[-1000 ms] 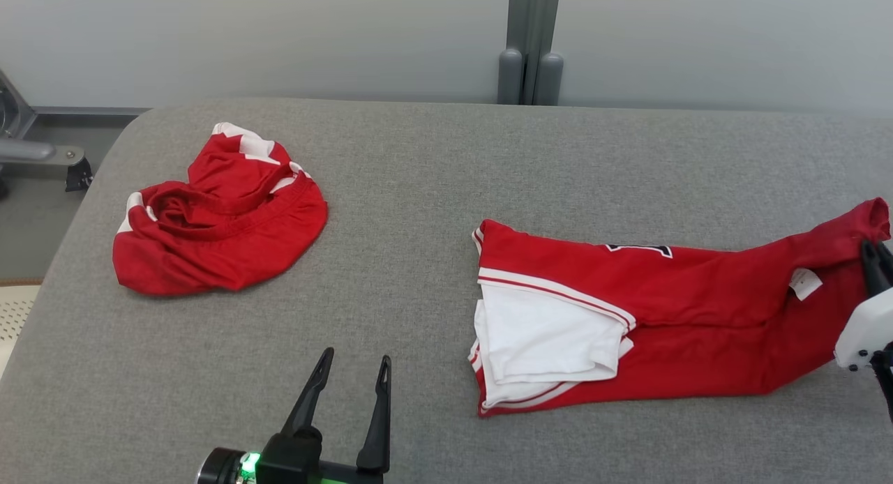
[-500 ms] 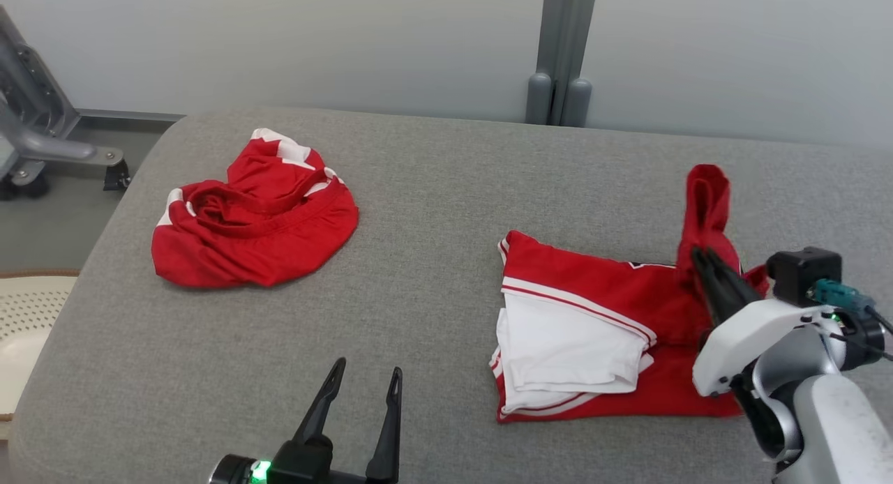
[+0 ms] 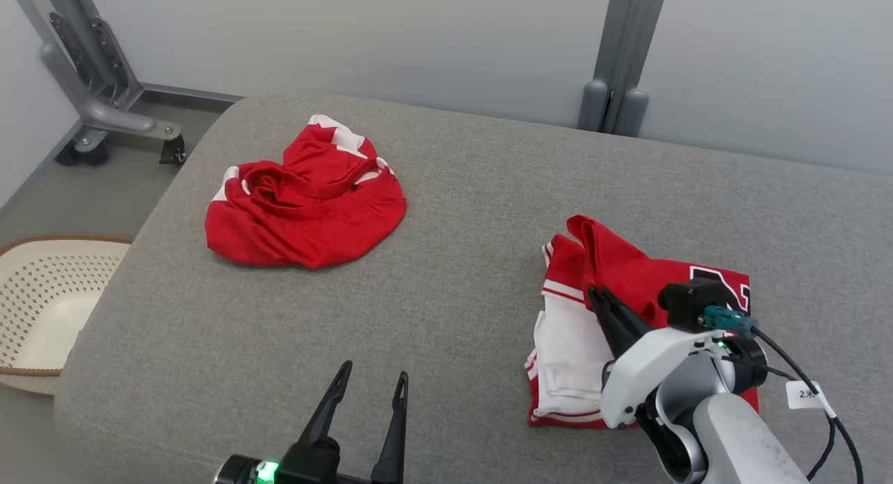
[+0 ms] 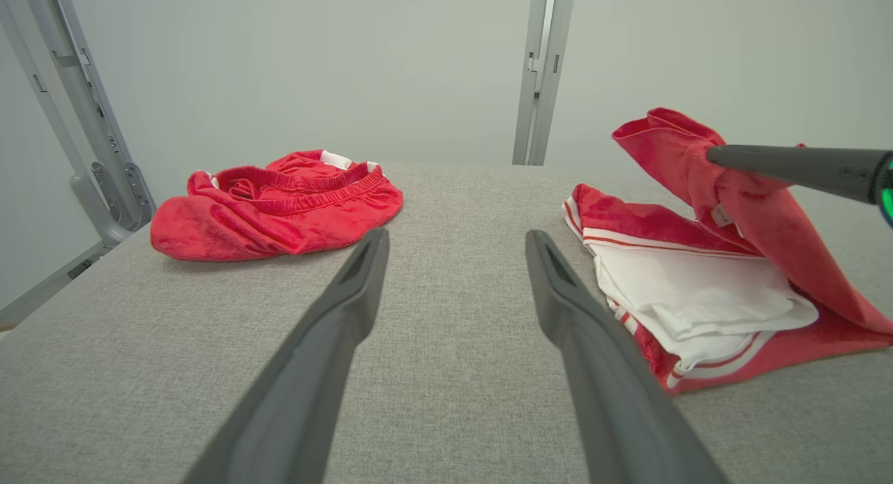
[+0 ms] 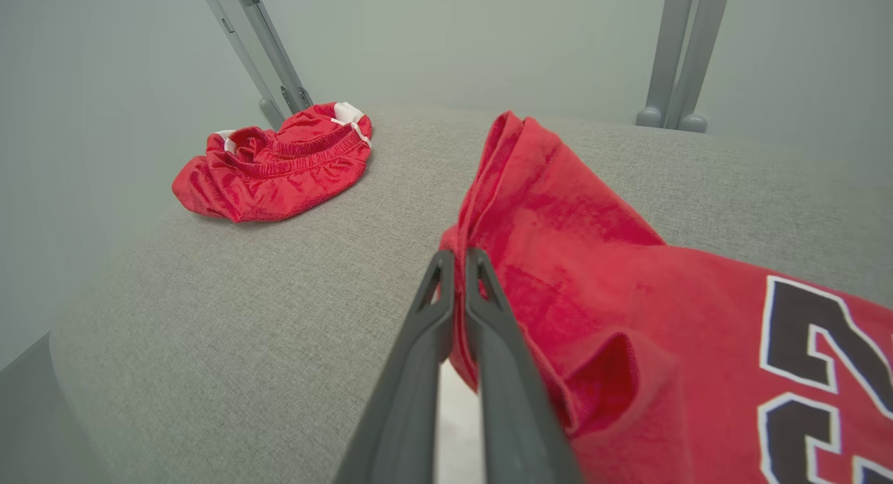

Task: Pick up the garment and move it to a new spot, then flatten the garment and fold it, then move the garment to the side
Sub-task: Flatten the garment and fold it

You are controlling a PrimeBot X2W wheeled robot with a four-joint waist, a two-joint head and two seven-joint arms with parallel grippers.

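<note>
- Basket (image 3: 42,309), cream and perforated, stands on the floor off the left edge of the grey padded tabletop (image 3: 453,261); in the head view I see its holed wall and pale bottom.
- My right pincer (image 3: 596,292) is pinched shut on a red fold of the jersey (image 3: 628,261), holding that fold above the rest.
- The jersey lies toward the tabletop's near right, with white layers on top at its left side.
- My left pincer (image 3: 373,372) is spread wide with nothing in it, over the near edge.
- Red shorts (image 3: 307,205) lie crumpled near the far left corner, well apart from the jersey.
- My right wrist view gives a large black numeral (image 5: 816,344) edged in white.
- My left wrist view gives a small white label (image 4: 722,215) beside the held fold.
</note>
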